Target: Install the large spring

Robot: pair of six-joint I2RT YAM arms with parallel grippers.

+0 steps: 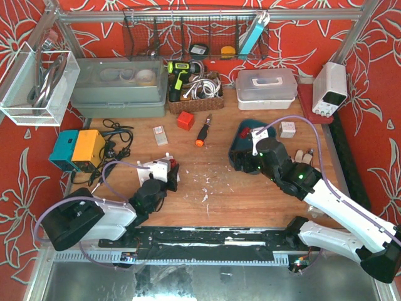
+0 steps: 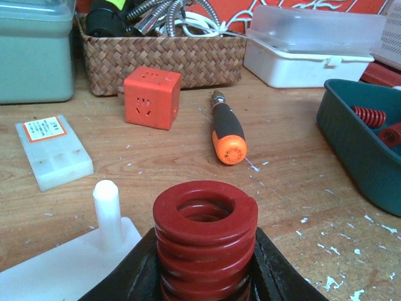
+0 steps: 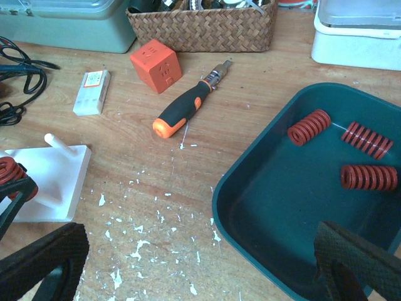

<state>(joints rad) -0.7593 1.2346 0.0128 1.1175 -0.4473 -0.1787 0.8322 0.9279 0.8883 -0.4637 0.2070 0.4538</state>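
Large red coil spring (image 2: 205,238) — clamped in left fingers (image 2: 135,277), beside white plastic peg (image 2: 106,212). Risk: off-centre lowering snags peg tip. Right fingers (image 3: 360,258) wide, empty.

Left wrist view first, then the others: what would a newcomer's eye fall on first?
The large red spring, clamped in the left tool, fills the bottom of the left wrist view, just right of a white peg on its white base. In the right wrist view, a teal tray holding three more red springs lies before the open right tool.
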